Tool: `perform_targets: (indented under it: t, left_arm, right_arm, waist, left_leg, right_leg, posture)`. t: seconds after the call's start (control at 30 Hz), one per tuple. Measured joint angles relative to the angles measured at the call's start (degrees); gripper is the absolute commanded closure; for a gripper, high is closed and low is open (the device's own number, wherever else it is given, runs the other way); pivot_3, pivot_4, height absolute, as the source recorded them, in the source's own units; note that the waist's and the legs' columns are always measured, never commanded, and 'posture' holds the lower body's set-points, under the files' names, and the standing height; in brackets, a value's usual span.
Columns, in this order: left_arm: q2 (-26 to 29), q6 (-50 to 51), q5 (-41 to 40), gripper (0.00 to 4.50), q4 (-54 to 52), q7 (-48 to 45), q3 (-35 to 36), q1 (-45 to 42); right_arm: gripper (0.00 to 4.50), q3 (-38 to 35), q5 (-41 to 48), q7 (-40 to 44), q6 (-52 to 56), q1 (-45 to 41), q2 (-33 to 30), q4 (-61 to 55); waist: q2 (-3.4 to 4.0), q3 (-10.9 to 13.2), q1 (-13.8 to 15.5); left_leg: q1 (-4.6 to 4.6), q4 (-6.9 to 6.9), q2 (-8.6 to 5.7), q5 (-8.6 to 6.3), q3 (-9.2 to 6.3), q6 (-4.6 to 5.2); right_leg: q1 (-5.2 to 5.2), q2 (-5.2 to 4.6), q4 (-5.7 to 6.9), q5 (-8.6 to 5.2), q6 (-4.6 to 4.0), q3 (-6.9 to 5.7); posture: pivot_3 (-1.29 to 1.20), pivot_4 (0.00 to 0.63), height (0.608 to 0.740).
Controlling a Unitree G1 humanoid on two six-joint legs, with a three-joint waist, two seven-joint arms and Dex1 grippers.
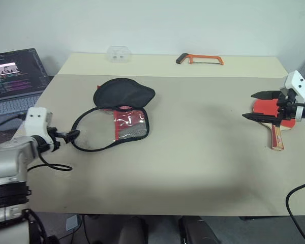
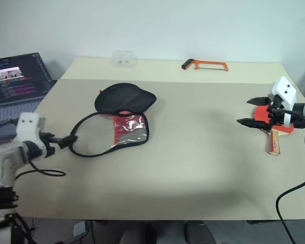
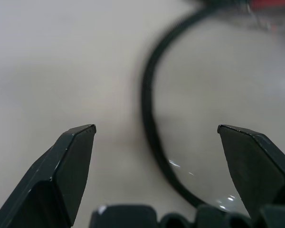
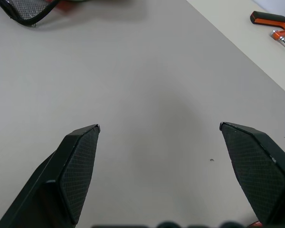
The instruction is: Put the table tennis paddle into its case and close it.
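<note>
Left eye view records a wide beige surface (image 1: 193,162) carrying every item, with a paler strip along its far edge. A laptop (image 1: 12,76) stands open beyond the surface's left side, its screen lit. On the left half of the surface lies the case (image 1: 117,119), unzipped and spread: its black fabric half is bunched up at the far end, the red half with clear window and mesh lies flat beside it, and a black edge loop curves out toward the robot's left. The table tennis paddle (image 1: 274,119) rests flat near the right edge of the surface, red face up, wooden handle pointing toward the robot, well apart from the case. The left pincer (image 1: 71,135) sits low at the outer bend of the black loop; the left wrist view shows its fingers (image 3: 71,161) spread wide with the loop running between them, nothing clamped, and whether they touch the loop cannot be told. The right pincer (image 1: 254,105) hangs over the paddle's blade, pointing toward the middle of the surface, its fingers (image 4: 76,166) likewise spread apart over bare surface and gripping nothing. An orange-framed hacksaw (image 1: 201,59) lies on the far strip, right of centre. A small clear plastic container (image 1: 118,54) sits on the same strip, farther left, behind the case.
</note>
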Motion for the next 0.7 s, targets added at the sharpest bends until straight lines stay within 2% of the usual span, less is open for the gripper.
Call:
perform_targets:
  t: [0.07, 0.33, 0.43, 0.5, 0.7]
  left_arm:
    - [-2.34, 0.55, 0.46, 0.00, -0.17, 2.35, -1.10, 0.27]
    - [-5.29, 2.59, 2.91, 0.00, -3.27, 11.64, -0.69, -0.60]
    - [-5.82, 2.81, 2.79, 0.64, -3.62, 12.39, -0.66, -0.62]
    - [-5.94, 3.20, 2.52, 1.26, -3.67, 12.34, -0.66, -0.74]
    - [-5.97, 3.40, 2.49, 3.50, -3.67, 12.12, -0.83, -0.79]
  right_arm:
    - [0.05, 0.07, -0.38, 0.00, 0.00, -0.11, 0.00, 0.07]
    - [0.05, 0.18, -0.70, 0.05, 0.02, -0.44, 0.00, 0.06]
    - [0.00, 0.18, -0.75, 0.00, 0.02, -0.52, 0.00, 0.06]
    - [0.00, 0.22, -0.78, -0.03, 0.02, -0.95, 0.01, 0.07]
    - [0.00, 0.78, -0.87, -0.08, -0.02, -1.56, 0.19, 0.27]
  waist:
    - [0.00, 0.00, 0.03]
    - [-0.02, -0.01, 0.38]
    - [-0.02, -0.01, 0.52]
    - [-0.02, -0.01, 0.53]
    - [-0.02, -0.01, 0.59]
  left_leg:
    - [0.01, 0.00, -0.01, 0.00, 0.00, 0.00]
    - [0.03, 0.01, -0.02, 0.00, -0.01, 0.00]
    - [0.04, 0.01, -0.02, 0.01, -0.02, -0.01]
    - [0.05, 0.01, -0.02, 0.01, 0.00, -0.01]
    - [0.04, 0.01, -0.03, 0.01, -0.01, -0.02]
  right_leg:
    - [0.00, 0.01, 0.00, 0.00, 0.00, 0.02]
    - [0.04, 0.00, 0.00, 0.01, 0.00, 0.06]
    - [0.05, 0.00, 0.01, 0.01, 0.00, 0.05]
    - [0.05, 0.00, 0.01, 0.01, 0.00, 0.04]
    - [0.05, 0.00, 0.00, 0.01, 0.00, 0.04]
  posture:
    - [0.00, 0.150, 0.740]
    - [0.00, 0.150, 0.740]
    - [0.00, 0.150, 0.740]
    - [0.00, 0.150, 0.740]
    - [0.00, 0.150, 0.740]
